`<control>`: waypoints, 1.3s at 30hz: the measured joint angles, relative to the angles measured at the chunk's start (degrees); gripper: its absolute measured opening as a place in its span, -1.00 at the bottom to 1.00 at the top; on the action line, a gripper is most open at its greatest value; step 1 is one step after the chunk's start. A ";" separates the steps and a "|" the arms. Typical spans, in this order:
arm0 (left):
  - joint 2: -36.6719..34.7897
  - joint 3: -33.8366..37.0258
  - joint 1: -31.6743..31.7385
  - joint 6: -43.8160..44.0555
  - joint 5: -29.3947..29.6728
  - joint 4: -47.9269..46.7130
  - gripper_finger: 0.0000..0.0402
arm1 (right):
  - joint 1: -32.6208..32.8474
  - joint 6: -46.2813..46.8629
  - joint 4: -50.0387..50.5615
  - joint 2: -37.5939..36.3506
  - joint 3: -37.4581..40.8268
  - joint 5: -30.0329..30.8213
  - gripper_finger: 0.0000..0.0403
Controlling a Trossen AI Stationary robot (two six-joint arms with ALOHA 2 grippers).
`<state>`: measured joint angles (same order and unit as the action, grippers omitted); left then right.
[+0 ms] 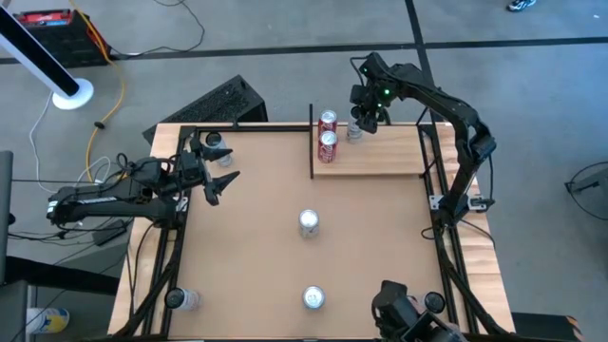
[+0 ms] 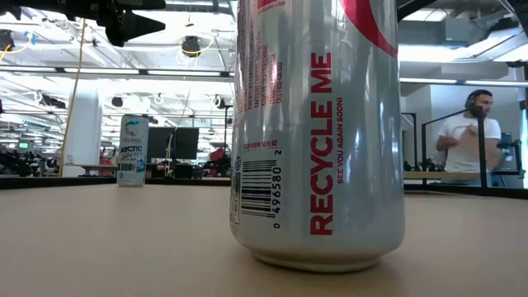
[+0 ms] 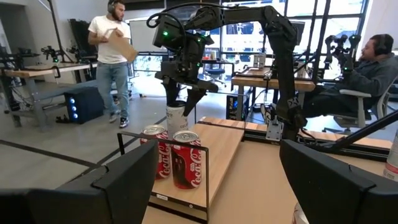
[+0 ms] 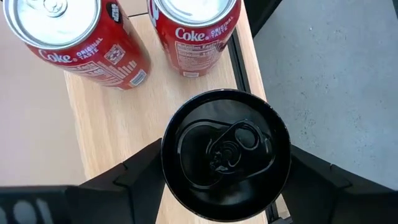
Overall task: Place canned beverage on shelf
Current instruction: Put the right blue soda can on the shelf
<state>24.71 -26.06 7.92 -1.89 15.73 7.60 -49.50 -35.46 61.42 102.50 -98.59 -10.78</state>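
The shelf (image 1: 380, 161), a pale wood board with a thin black upright bar (image 1: 312, 142) at its left end, lies at the table's far side. Two red Coke cans (image 1: 328, 121) (image 1: 328, 144) stand on it beside the bar. My right gripper (image 1: 356, 128) points steeply down over the shelf's far edge, shut on a pale can with a black top (image 4: 225, 146). The Coke cans (image 3: 186, 158) hide this can's bottom in the left wrist view. My left gripper (image 1: 226, 176) hangs open at the table's left, holding nothing. My right gripper pinches the pale can's upper wall (image 4: 166, 163) between its two fingers (image 4: 134, 171), one on each side, just below the rim. The fingers come from above, slanting down. The can (image 3: 176, 119) stands upright at the shelf's far edge; whether its bottom rests there is hidden.
Two silver cans (image 1: 309, 222) (image 1: 313, 298) stand on the bare tabletop; the nearer one (image 2: 318, 124) fills the low view, with a white-blue can (image 2: 133, 148) behind it. Black frame rails (image 1: 442, 190) run along the table's sides. People (image 3: 115, 56) (image 3: 367, 68) are beyond the table.
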 joint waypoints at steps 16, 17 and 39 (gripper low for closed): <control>0.00 0.00 -0.02 0.20 -0.02 -0.04 0.59 | 0.35 0.92 -1.52 0.00 0.02 0.12 0.42; 0.00 0.00 -0.02 0.22 -0.04 -0.04 0.59 | 0.37 0.92 -1.51 0.00 0.02 0.12 0.42; 0.00 0.00 -0.02 0.20 -0.11 -0.11 0.59 | 0.38 2.04 -0.73 0.00 0.07 0.36 0.42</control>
<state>24.71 -26.06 7.90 -1.69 15.62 7.49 -49.11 -33.42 60.70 102.50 -98.52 -10.41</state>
